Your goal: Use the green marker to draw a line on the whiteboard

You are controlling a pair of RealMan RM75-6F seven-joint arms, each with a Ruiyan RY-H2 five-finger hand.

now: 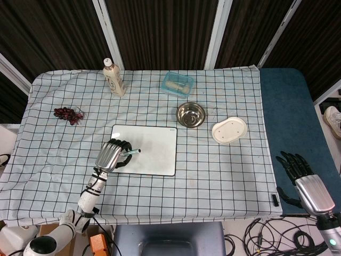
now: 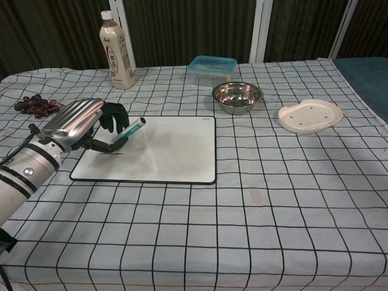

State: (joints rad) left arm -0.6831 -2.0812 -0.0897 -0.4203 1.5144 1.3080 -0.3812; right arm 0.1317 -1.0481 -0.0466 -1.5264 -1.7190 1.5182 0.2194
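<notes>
Setting: robot test cell in a lab, not a home; the table (image 1: 234, 181) is covered with a white cloth in a black grid pattern, hanging wrinkled over the edges; dark corrugated panels (image 1: 160, 29) with white struts form the backdrop; loose black cables (image 1: 277, 237) lie tangled on the floor at the near right; a blue mat (image 1: 290, 122) runs along the table's right side; unrelated props are spread out as test items: a drink bottle (image 2: 116, 51), grapes (image 2: 33, 104), a steel bowl (image 2: 237, 96), a clear lidded box (image 2: 211, 67), a cream dish (image 2: 310, 116); a shoe (image 1: 334, 120) shows at the right edge.
</notes>
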